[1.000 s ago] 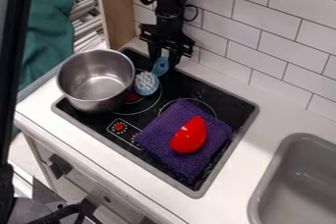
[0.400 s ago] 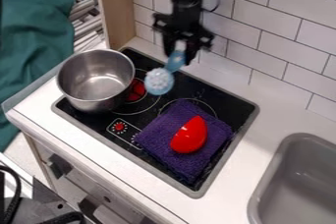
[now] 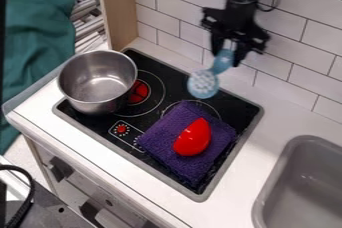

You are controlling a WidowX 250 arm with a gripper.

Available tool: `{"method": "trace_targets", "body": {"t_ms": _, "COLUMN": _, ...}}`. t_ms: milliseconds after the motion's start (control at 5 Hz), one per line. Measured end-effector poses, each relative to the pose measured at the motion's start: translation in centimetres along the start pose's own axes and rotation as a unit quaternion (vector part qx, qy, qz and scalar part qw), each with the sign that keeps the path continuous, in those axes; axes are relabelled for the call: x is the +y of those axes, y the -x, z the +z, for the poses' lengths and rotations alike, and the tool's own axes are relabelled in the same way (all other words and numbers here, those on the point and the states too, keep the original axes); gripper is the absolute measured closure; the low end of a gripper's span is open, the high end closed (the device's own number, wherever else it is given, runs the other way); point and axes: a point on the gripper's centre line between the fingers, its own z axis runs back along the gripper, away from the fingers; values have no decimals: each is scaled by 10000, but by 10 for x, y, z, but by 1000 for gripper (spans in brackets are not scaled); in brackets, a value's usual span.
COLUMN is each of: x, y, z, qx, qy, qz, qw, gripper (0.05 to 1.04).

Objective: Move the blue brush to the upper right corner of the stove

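Note:
The gripper [image 3: 227, 58] hangs near the tiled wall, above the back edge of the stove [image 3: 175, 78]. It is shut on the handle of the blue brush [image 3: 204, 83]. The brush's round head, white bristles facing the camera, points down and to the left, over the stove's back edge just above the purple cloth.
A steel pot [image 3: 97, 83] stands on the stove's left side. A folded purple cloth [image 3: 163, 137] lies on the right part with a red object [image 3: 193, 138] on top. A grey sink [image 3: 304, 184] is at lower right, and a tiled wall [image 3: 300, 52] rises behind.
The gripper has moved right along the wall with the blue brush in it, from beside the pot to above the stove's back edge. Pot, cloth and red object have stayed put.

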Motion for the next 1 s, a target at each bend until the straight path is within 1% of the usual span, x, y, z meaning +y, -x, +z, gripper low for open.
{"method": "trace_targets", "body": {"t_ms": 200, "x": -25, "y": -12, "z": -8, "qx": 30, "qy": 9, "qz": -151, "qw": 9999, "gripper": 617}}
{"method": "trace_targets", "body": {"t_ms": 400, "x": -28, "y": -5, "z": -18, "qx": -33, "qy": -39, "qz": 25, "qw": 10000, "gripper": 617}}
{"method": "trace_targets", "body": {"t_ms": 600, "x": -29, "y": 4, "z": -16, "qx": -189, "qy": 19, "qz": 233, "qw": 9995, "gripper": 617}}
{"method": "trace_targets", "body": {"t_ms": 800, "x": -26, "y": 3, "z": -19, "qx": -320, "qy": 339, "qz": 375, "qw": 9982, "gripper": 570}}
{"method": "trace_targets", "body": {"t_ms": 1000, "x": -24, "y": 5, "z": -20, "qx": -293, "qy": 398, "qz": 450, "qw": 9978, "gripper": 238}}
